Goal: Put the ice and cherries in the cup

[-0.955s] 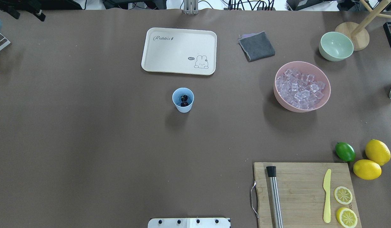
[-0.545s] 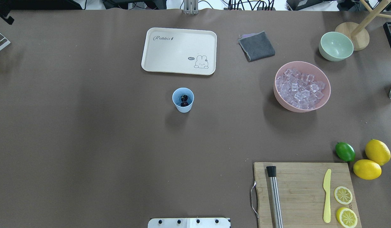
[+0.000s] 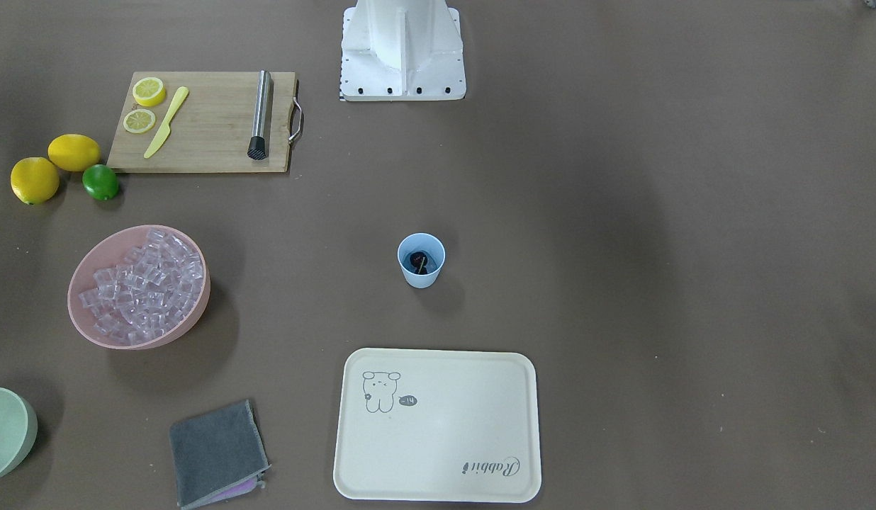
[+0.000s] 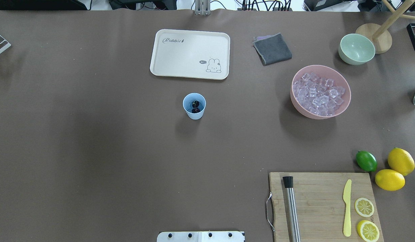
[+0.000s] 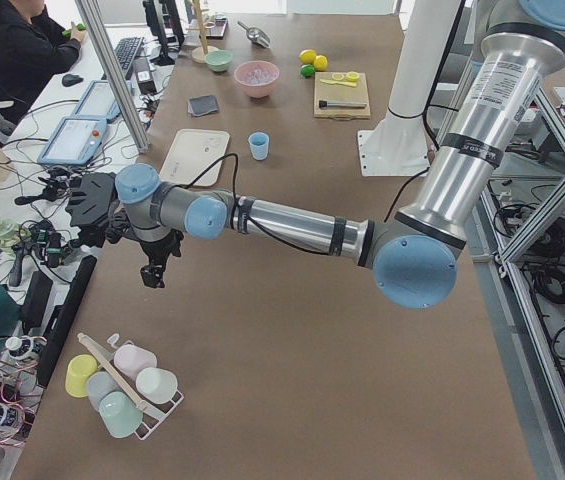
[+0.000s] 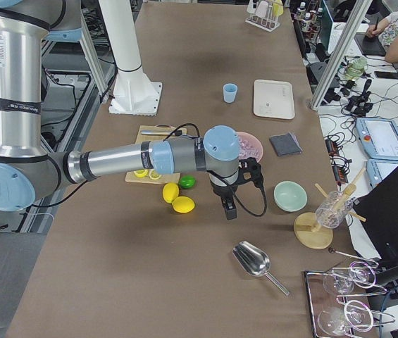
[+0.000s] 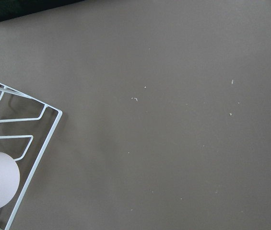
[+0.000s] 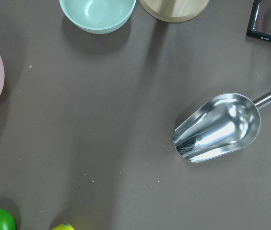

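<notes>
Front: dark red cherries (image 3: 417, 261) are seen inside the small light blue plastic cup (image 3: 420, 278), centred on the brown tabletop (image 3: 622, 212). Overhead: clear ice cubes (image 4: 317, 94) are heaped in a large pink bowl (image 4: 315, 116) toward the right edge. Sides: the left fingers (image 5: 150, 275) and right fingers (image 6: 230, 211) are parted.

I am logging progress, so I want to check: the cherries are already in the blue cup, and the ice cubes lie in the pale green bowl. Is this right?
Not quite. The cherries are in the cup, but the ice lies in the pink bowl, not the pale green bowl, which is empty. The overhead exterior view shows this.
</notes>
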Tool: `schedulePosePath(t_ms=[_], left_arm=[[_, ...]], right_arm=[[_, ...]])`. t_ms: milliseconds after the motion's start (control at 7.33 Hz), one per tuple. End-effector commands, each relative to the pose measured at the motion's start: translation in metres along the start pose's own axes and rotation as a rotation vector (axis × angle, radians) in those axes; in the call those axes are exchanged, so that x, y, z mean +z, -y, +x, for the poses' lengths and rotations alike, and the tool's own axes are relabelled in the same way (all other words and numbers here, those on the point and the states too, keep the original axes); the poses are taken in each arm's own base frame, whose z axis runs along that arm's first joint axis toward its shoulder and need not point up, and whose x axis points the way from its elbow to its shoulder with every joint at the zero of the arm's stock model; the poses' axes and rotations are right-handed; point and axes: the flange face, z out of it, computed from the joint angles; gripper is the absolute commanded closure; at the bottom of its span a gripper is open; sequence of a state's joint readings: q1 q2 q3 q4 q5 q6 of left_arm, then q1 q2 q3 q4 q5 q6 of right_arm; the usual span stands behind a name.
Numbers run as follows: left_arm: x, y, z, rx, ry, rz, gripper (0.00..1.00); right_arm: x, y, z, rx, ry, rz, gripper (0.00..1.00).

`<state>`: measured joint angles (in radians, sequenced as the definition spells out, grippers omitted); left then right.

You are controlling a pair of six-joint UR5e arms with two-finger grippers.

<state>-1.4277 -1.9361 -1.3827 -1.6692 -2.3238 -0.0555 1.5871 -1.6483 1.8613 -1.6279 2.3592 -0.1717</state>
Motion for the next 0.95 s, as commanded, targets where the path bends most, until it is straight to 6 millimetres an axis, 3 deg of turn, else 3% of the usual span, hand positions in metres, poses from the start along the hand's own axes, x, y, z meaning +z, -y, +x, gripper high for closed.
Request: schedulePosePath(t_ms=[0,136,273,545,818], left_arm=[[-0.002,-0.004,0.011,0.045,-0.004,0.034,0.02],[-0.010,0.006,0.022,0.062,-0.006,0.054,0.02],[-0.016,0.004,0.016,0.008,-0.009,0.063,0.02],[0.002,-0.048,-0.001,0.065,-0.027,0.133,0.02],[0.008,-0.078,-0.017,0.047,-0.025,0.126,0.02]], right_arm=[[0.005,0.001,0.004,-0.002,-0.051,-0.019,0.02],[0.012,-0.006,0.011,0.001,-0.053,-0.035,0.02],[0.013,-0.006,0.011,0.002,-0.049,-0.037,0.02],[0.013,-0.006,0.010,0.001,-0.048,-0.035,0.02],[0.011,-0.001,0.008,-0.002,-0.046,-0.028,0.02]])
